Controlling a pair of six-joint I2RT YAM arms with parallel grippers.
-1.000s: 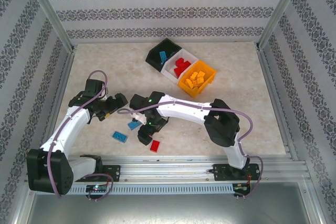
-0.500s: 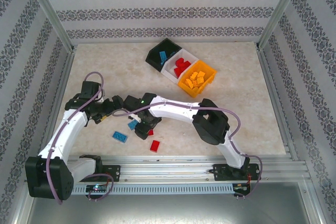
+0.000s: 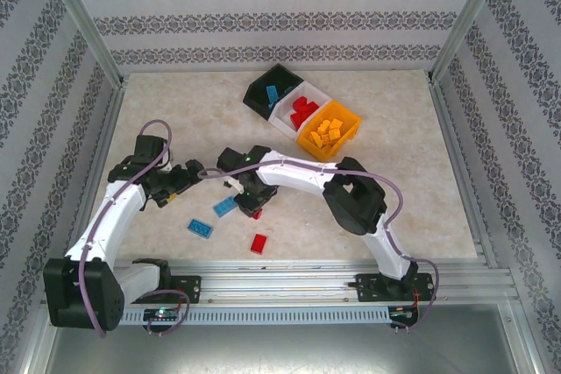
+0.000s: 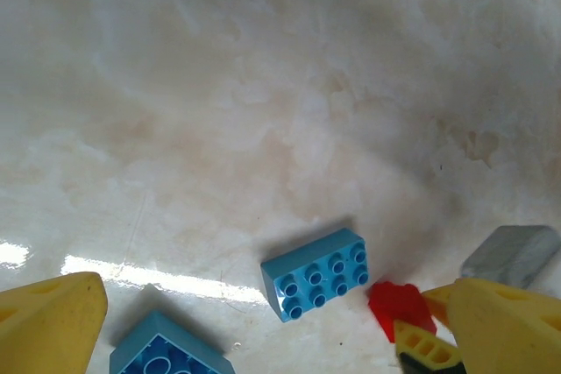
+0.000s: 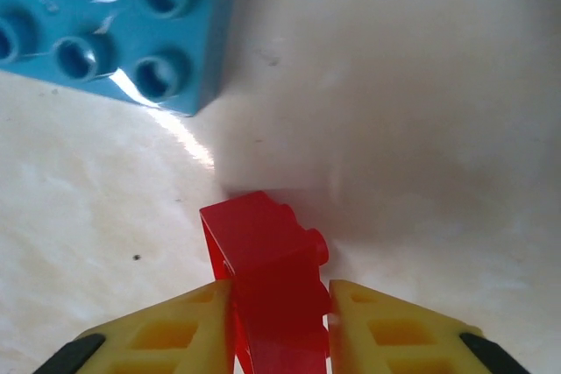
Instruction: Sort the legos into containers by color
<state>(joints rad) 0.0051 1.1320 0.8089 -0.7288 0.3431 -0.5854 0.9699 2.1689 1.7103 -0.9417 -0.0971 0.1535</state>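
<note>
In the upper centre of the top view we see the black bin (image 3: 256, 99) holding a blue brick (image 3: 273, 93), the white bin (image 3: 285, 122) red bricks (image 3: 303, 111), and the orange bin (image 3: 317, 148) yellow bricks (image 3: 330, 127). At mid-frame our right gripper (image 5: 279, 291) pinches a red lego (image 5: 267, 269), beside a loose blue lego (image 5: 96, 28). Our left gripper (image 4: 263, 339) gapes wide, holding nothing.

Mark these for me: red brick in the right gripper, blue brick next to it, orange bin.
red brick (image 5: 267, 282): right wrist view, on its flat side face.
blue brick (image 5: 101, 28): right wrist view, on its studded top.
orange bin (image 3: 342, 144): top external view, on its outer side wall.
</note>
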